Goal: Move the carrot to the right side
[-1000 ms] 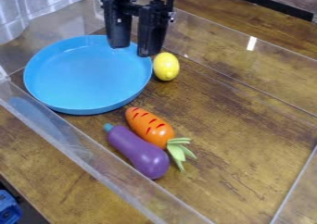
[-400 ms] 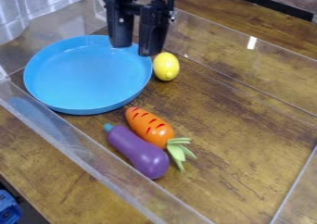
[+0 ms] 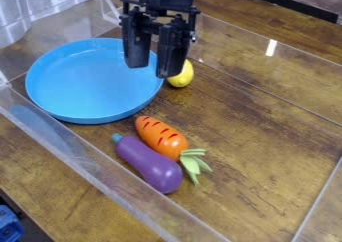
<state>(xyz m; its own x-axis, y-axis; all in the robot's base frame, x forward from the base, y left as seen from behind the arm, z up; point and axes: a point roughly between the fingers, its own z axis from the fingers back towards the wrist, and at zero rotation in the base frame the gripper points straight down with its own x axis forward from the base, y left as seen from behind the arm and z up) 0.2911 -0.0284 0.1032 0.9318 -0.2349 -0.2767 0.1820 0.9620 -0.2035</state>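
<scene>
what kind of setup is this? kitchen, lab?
Likely a lab tabletop rig, not a kitchen: a dark wooden table ringed by clear plastic walls, with toy food, an orange plastic carrot and purple toy eggplant, beneath a black gripper.

My gripper (image 3: 156,54) hangs at the far side, pointing straight down, both dark fingers (image 3: 136,48) spread apart with nothing between them.

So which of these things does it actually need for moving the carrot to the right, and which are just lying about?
Needed for the job:
- carrot, lying against the eggplant
- end effector, hanging above the plate's edge, holding nothing

Just lying about:
- purple eggplant
- yellow lemon, partly hidden behind the end effector
- blue plate
</scene>
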